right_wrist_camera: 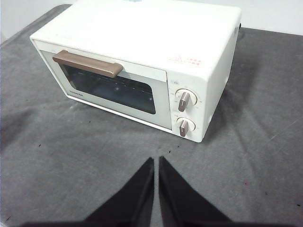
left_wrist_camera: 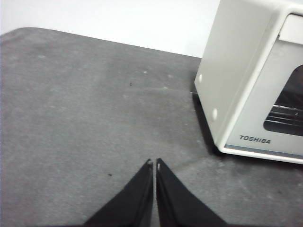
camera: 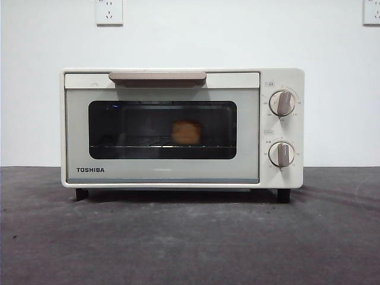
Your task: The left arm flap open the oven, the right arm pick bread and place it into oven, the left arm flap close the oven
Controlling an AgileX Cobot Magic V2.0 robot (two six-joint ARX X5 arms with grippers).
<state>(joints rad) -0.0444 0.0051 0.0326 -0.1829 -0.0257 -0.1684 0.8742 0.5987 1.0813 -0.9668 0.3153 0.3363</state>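
Nearest, the left claw (left_wrist_camera: 154,163) and right claw (right_wrist_camera: 156,160) hang clenched and empty over the gray counter (camera: 190,237), clear of the oven (camera: 273,80). Behind its closed door sits the bread (camera: 186,132) on the rack, so the task looks finished.

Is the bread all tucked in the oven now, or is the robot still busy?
It looks finished. The bread sits on the wire rack inside the oven, seen through the window, and the door is closed. Nothing is in hand: the left gripper and right gripper are shut, empty and away from the oven. Nothing seems left.
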